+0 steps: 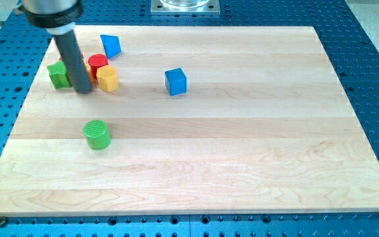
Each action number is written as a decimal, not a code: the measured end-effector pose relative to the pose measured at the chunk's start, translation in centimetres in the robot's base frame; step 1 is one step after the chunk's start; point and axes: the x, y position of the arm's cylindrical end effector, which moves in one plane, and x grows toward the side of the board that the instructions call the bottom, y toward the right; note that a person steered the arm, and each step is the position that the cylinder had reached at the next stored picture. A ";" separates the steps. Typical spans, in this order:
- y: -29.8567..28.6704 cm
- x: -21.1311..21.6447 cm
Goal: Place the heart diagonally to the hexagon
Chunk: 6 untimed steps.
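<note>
While our rod stands in the cluster at the view's upper left, my tip (84, 91) rests on the wooden board (242, 131) between the green block (58, 74) and the yellow block (108, 78), close to both; having no jaws, it grips nothing. We judge the yellow block to be the heart, though its shape is hard to read, and the red block (98, 63) just behind it a cylinder. They sit touching, so we likely stand here to nudge the yellow one aside. A blue wedge-like block (111, 45), a blue cube (176, 81) and a green cylinder (97, 135) lie apart.
</note>
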 end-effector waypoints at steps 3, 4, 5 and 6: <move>1.5 -7.8; 3.9 -9.8; 5.7 -10.0; 8.2 -9.9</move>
